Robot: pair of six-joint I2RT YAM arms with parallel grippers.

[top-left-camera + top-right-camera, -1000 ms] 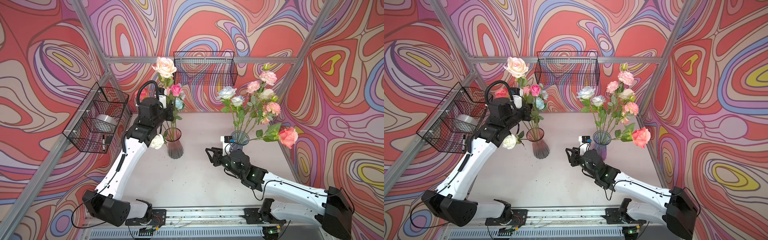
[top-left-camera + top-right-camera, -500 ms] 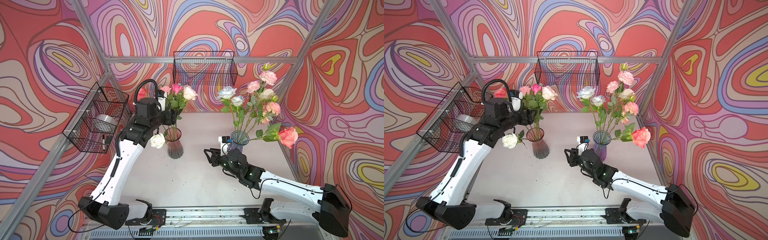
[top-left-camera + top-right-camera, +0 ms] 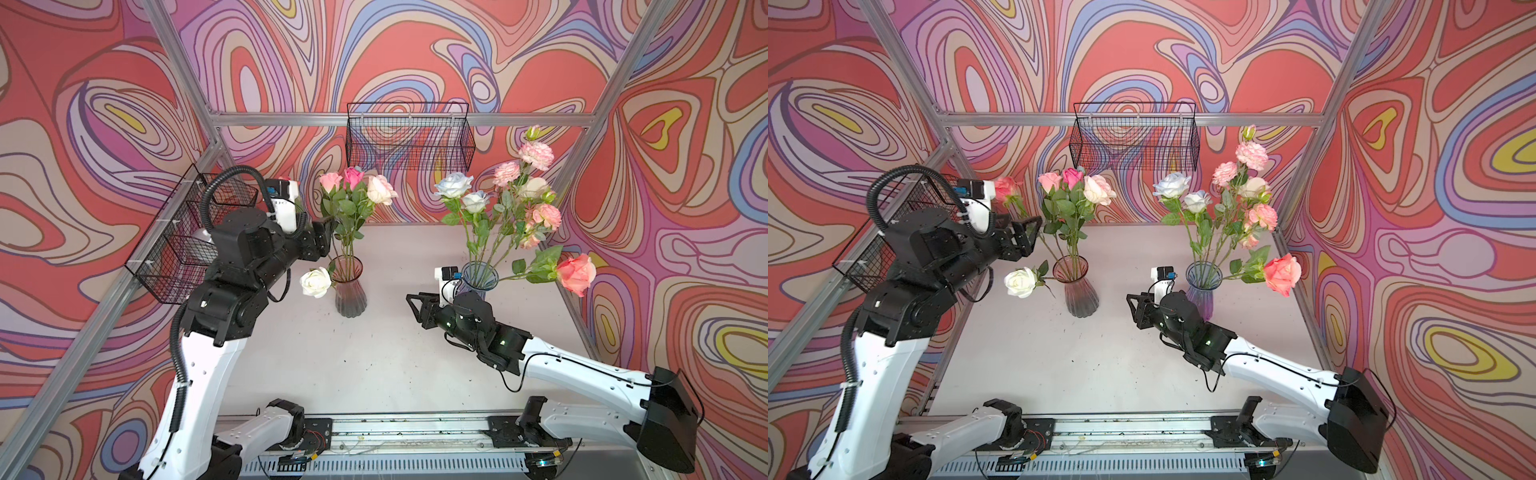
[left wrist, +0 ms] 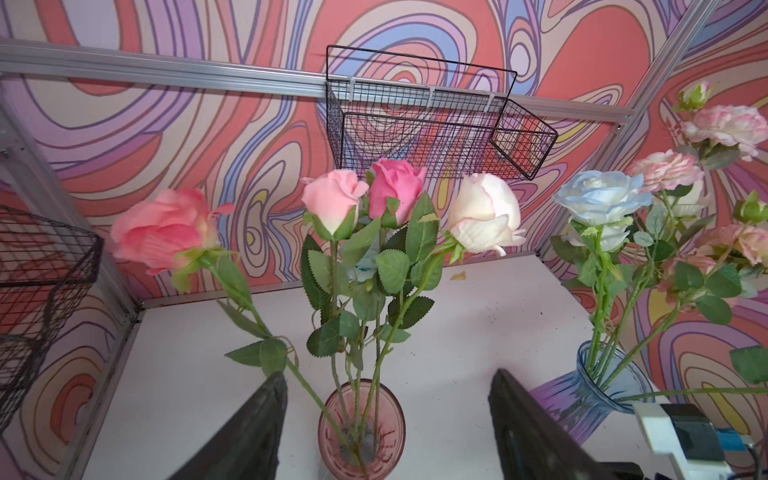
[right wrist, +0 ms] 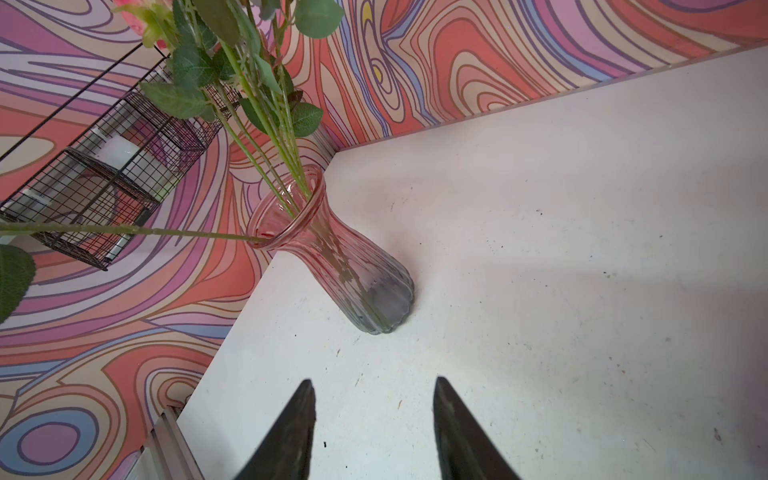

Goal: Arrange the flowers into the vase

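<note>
My left claw [image 4: 388, 374] stands released, the flowers [image 4: 397, 187] in the pink vase [image 4: 328, 436] just ahead; my right claw [image 5: 374, 380] hangs released over the tabletop [image 5: 582, 249].

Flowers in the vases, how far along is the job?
Done: roses stand in the pink vase and a bunch in the blue vase; no stems lie on the table. In hand: nothing, left gripper and right gripper are open. Left, perhaps: the white rose and coral rose droop sideways.
</note>
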